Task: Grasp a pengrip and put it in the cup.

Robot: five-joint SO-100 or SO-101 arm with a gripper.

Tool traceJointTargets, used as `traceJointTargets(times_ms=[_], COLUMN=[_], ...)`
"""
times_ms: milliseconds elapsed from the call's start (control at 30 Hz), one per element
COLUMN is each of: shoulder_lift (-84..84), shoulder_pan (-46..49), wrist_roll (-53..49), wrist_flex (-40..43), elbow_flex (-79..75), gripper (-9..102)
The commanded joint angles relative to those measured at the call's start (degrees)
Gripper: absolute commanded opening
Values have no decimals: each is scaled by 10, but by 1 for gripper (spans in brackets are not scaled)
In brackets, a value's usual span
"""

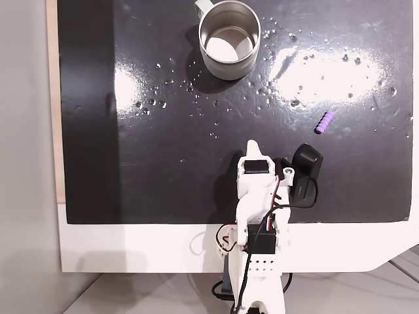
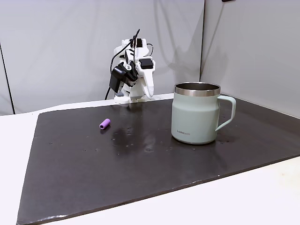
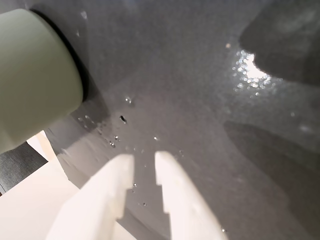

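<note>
The cup point(image 1: 227, 68) stands upright at the far middle of the black mat, steel-rimmed, with a pale green body point(image 2: 194, 117) and a side handle. The pengrip point(image 1: 325, 122), a tiny purple ribbed cylinder, lies alone on the mat to the right in a fixed view and left of the cup point(image 2: 105, 123) in the other. My gripper point(image 1: 254, 145) is folded back over the arm's base, pointing down at the mat, far from both. In the wrist view its white fingertips point(image 3: 144, 161) stand almost together with nothing between them, and the cup's wall point(image 3: 35, 75) fills the upper left.
Small water droplets point(image 1: 196, 91) are scattered over the black mat point(image 1: 131, 163), mostly near the cup. The mat's near edge meets a white table point(image 1: 131, 248) by the arm's base. A grey wall point(image 2: 56, 47) rises behind the arm.
</note>
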Motion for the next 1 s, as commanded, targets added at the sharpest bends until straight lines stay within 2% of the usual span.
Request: traceJointTargets(times_ms=[0,333,467,567,767,967], shoulder_lift=[4,4,4,4,-15,-127], shoulder_pan=[-6,-6,11,33,33,73], wrist_roll=[-7,-12,-64,-103,-163,-239], wrist_flex=[-2,-2,1,27,131,163], elbow_flex=[-5,-5,-18,-77,-245,-380], gripper=[0,0,0,0,0,0])
